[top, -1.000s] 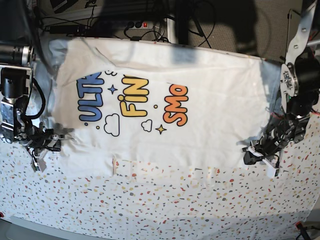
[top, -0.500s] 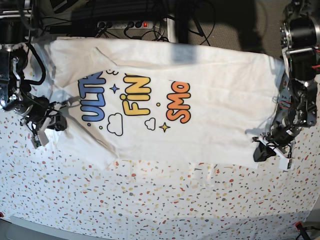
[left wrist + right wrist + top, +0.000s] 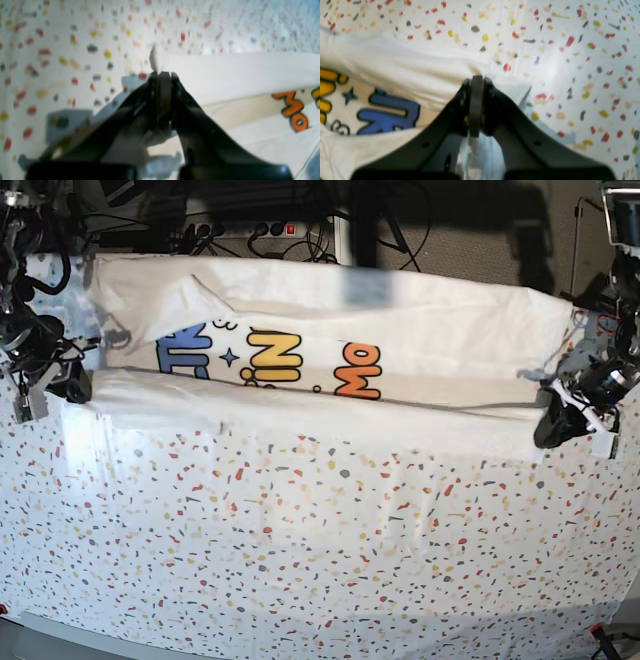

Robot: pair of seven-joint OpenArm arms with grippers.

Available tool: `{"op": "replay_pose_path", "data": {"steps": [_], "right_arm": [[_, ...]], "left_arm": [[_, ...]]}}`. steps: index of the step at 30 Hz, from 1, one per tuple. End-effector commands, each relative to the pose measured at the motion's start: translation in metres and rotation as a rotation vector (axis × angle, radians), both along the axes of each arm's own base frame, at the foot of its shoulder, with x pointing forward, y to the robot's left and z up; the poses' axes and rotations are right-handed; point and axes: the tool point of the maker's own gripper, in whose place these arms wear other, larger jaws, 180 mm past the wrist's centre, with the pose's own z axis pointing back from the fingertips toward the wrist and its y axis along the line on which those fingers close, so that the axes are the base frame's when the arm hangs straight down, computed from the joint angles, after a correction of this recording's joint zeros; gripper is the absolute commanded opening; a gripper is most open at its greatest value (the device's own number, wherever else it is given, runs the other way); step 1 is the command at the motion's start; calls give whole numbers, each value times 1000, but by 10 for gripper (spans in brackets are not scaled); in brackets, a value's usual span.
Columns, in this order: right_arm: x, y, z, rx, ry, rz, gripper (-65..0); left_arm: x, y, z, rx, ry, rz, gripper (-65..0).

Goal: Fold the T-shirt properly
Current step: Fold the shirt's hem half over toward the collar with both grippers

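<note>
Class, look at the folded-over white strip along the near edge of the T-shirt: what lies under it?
Under the strip, the T-shirt hides its print's lower part; some whole letters still show. Below lies the speckled tablecloth. The left gripper and right gripper pinch the strip's ends.

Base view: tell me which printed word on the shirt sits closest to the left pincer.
The orange word on the T-shirt: it lies nearest the left pincer; the yellow and blue ones lie farther off.
</note>
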Motion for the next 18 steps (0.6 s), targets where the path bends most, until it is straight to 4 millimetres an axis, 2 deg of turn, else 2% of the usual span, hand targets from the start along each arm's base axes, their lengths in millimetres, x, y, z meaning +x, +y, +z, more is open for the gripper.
{"op": "replay_pose_path", "data": {"steps": [1, 10, 14, 18], "right_arm": [[4, -2, 14, -11, -46, 15, -650], [-32, 7, -14, 25, -2, 11, -650], [-35, 6, -22, -5, 17, 6, -650], [-32, 5, -15, 3, -20, 3, -650]], "left_arm": [[6, 2, 19, -1, -54, -11, -650], [-28, 4, -16, 48, 61, -29, -650], [-35, 7, -25, 90, 89, -39, -650], [-34, 15, -25, 117, 94, -21, -650]]}}
